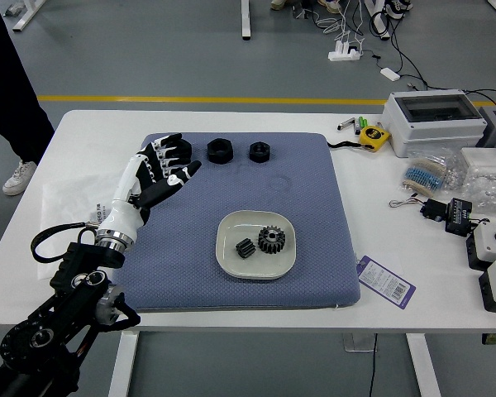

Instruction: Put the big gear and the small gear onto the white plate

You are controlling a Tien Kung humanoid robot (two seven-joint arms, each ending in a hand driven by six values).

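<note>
My left hand [167, 165] is over the mat's upper left part, fingers spread and holding nothing, well away from the plate. The white plate [256, 269] rests on the blue-grey mat. Inside it lie the big gear [271, 240], dark and toothed, and to its left the small gear [245, 248], a short dark cylinder with teeth; a small gap separates them.
Black round pieces [220, 150] [259, 152] stand at the mat's far edge, another partly behind my left hand. A plastic bag [62, 207] lies left, a purple tag [386, 281] right. Tape measure [374, 137] and boxes [436, 120] are farther right. A person stands far left.
</note>
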